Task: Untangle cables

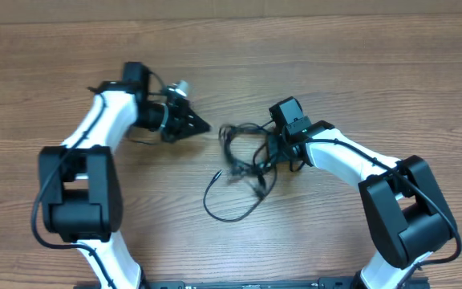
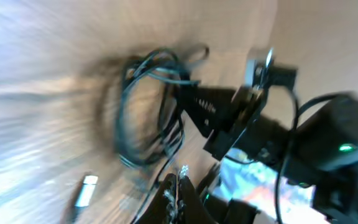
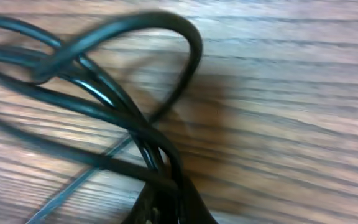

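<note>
A tangle of thin black cables (image 1: 235, 132) lies at the middle of the table, and one loose strand loops toward the front and ends in a silver-tipped plug (image 1: 217, 172). My right gripper (image 1: 265, 156) reaches into the tangle's right side. In the right wrist view the cables (image 3: 194, 43) run straight into my right gripper (image 3: 166, 208), which is shut on them. My left gripper (image 1: 205, 126) points at the tangle from the left, a little apart from it. In the left wrist view my left gripper (image 2: 180, 180) is shut and empty, facing the cable loop (image 2: 122, 118) and a silver plug (image 2: 87, 190).
The wooden table (image 1: 335, 64) stretches bare behind and to both sides of the tangle. Both arms' black bases (image 1: 79, 193) (image 1: 407, 209) stand near the front edge, left and right. The right arm's black fingers (image 2: 197, 102) cross the left wrist view.
</note>
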`<state>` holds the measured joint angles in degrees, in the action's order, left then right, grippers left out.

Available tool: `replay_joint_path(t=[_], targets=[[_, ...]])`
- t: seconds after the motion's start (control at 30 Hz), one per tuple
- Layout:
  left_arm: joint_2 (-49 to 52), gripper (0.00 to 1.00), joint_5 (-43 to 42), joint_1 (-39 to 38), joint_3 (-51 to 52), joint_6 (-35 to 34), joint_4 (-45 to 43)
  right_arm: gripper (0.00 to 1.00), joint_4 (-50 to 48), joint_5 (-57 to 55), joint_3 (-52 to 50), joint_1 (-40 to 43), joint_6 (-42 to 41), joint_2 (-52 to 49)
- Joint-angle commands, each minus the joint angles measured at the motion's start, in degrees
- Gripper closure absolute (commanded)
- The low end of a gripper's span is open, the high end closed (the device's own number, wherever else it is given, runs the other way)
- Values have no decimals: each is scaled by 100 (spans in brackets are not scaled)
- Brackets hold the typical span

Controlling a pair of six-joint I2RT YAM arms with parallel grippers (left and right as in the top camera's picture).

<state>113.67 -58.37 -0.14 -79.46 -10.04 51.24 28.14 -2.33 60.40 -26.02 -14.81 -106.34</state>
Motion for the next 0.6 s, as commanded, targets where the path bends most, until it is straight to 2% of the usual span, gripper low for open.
replay_joint_path(t=[0.0,0.13,0.3,0.43,0.5,0.57], targets=[[-94,96,-313,511,-129,286,0,96,42,-304,-131,59,247,-17],[-94,96,57,852,-129,343,201,96,-2,-409,-131,59,337,-17],[-94,95,951,737,-127,343,505,96,-219,-245,-96,59,334,-15],[-94,82,1547,450,-129,313,553,96,35,223,286,68,334,74],[-94,79,1836,267,-129,216,542,96,197,542,518,70,334,168],[-94,77,2114,55,-129,162,529,91,444,704,767,70,332,269]])
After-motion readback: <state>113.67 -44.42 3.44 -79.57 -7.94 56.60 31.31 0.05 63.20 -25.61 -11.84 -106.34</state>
